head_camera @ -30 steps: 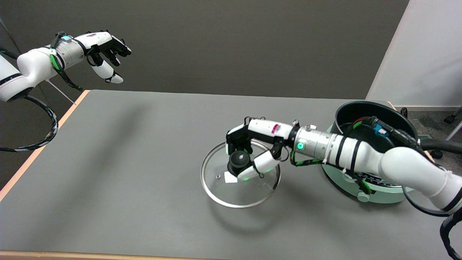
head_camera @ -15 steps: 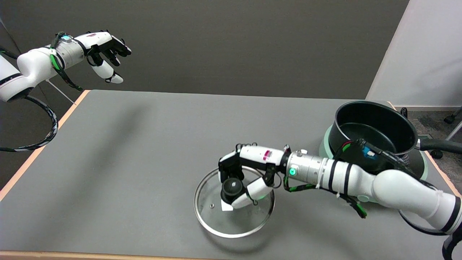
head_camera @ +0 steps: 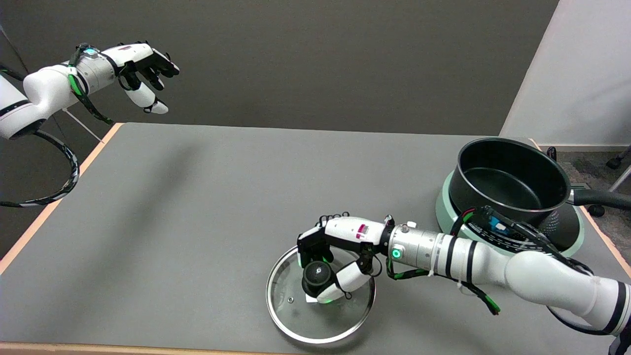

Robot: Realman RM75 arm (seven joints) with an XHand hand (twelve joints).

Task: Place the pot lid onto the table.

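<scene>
- Change since a second ago: my right hand [head_camera: 331, 264] has carried the pot lid [head_camera: 320, 295] toward the table's near edge and lower; my arm no longer crosses in front of the pot [head_camera: 512, 181], whose inside now shows in full.
- Surface: a grey table [head_camera: 197, 212] with a pale orange edging along its left and near sides, spreading away from my fingers on every side.
- Room: a dark grey wall [head_camera: 305, 59] beyond the far edge, well away from my fingers; a lighter wall panel [head_camera: 577, 69] to the far right.
- Pot: black, its handle pointing right, standing on a pale green round burner [head_camera: 446, 209], well apart from my fingers, off to the right and farther back.
- Left hand [head_camera: 143, 66]: held in the air past the table's far left corner, far from my fingers.
- In the way: my own forearm [head_camera: 443, 251] lies between my fingers and the burner, with black and green cables along it.
- Pot lid: glass with a metal rim, directly under my fingers, near the table's front edge; whether it touches the table all round I cannot tell.
- Knob [head_camera: 315, 276]: black, at the lid's middle, inside my grasp.
- Fingers [head_camera: 311, 244]: curled down over the knob from the far side, thumb [head_camera: 347, 281] pressed against it from the right; clamped on the knob.
</scene>
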